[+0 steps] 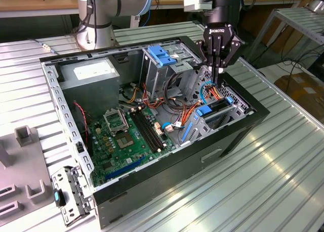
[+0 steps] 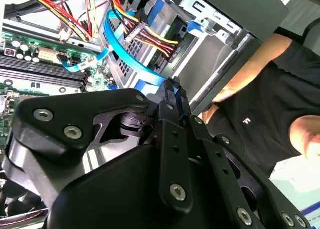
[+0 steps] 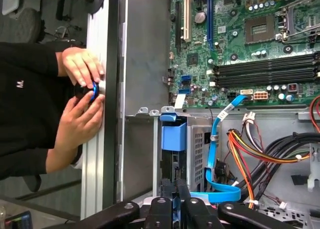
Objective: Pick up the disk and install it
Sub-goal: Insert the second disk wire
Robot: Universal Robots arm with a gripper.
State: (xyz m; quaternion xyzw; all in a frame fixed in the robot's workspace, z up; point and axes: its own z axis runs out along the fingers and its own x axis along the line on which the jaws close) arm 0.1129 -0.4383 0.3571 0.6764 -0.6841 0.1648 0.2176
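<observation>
Fingers point(image 1: 216, 72) pinched together, holding the blue cable, just above the disk point(image 1: 215, 107) in its bay; nearby cables point(image 1: 205, 92) could snag.

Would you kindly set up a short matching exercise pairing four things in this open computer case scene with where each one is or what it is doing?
Things:
1. gripper
2. disk
3. power supply
4. person's hands

Places or states:
A. holding a small blue item at the table's edge outside the case
B. on edge in the bay by the case's front wall, blue rail on it
C. in the case corner at the exterior view's upper left
D. fingers shut, right above the seated drive

Pairs: 1-D, 2-B, 3-C, 4-A
</observation>
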